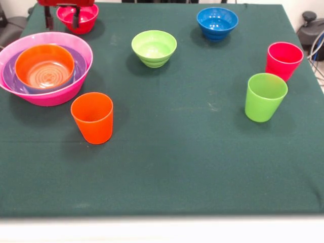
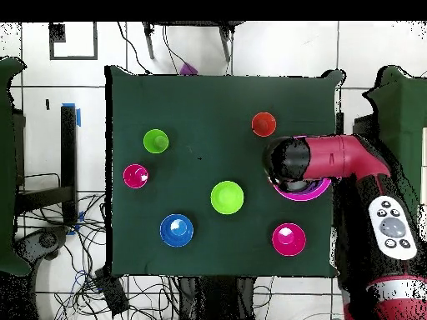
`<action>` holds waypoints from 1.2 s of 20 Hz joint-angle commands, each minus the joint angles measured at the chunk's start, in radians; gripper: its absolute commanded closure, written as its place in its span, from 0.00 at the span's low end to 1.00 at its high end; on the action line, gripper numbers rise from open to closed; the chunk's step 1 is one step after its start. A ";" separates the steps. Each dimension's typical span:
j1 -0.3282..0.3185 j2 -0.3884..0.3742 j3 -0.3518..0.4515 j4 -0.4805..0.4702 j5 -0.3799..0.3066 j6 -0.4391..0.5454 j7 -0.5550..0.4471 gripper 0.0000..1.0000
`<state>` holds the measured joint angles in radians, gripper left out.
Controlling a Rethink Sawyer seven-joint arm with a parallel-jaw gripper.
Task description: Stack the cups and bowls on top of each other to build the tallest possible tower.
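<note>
Three glossy plastic bowls are sitting nested at your table's edge: the huge pink bowl (image 1: 50, 93) as base, the large purple bowl (image 1: 78, 63) inside it, the smaller orange bowl (image 1: 44, 66) innermost. In the overhead view the red and black arm (image 2: 334, 158) is covering most of that stack, leaving only a pink rim (image 2: 304, 193) showing.

You are seeing the gripper (image 1: 61, 17) at the front view's top edge, its two dark fingers (image 1: 49, 19) hanging spread apart, holding nothing, in front of the red-pink plastic bowl (image 1: 81, 19).

Other pieces are standing apart on the dark green cloth (image 1: 177, 162):
- lime green bowl (image 1: 154, 48), mid-table
- dark blue bowl (image 1: 217, 23), near the far edge
- tall orange plastic tumbler (image 1: 92, 117), upright just beside the pink bowl
- lime green tumbler (image 1: 265, 96) and red-pink tumbler (image 1: 283, 59), upright, near each other on the opposite side

No tumbler is sitting in the stack.
</note>
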<state>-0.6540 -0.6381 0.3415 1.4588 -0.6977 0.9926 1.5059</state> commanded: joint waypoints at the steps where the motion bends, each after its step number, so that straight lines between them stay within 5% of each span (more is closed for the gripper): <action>1: -0.065 0.011 0.113 0.049 -0.009 -0.099 -0.273 1.00; 12: -0.153 0.095 0.194 -0.016 -0.053 -0.110 -0.349 1.00; 24: -0.183 0.161 0.242 -0.020 -0.060 -0.148 -0.315 1.00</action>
<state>-0.8564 -0.5462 0.4988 1.4464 -0.6987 0.8921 1.4959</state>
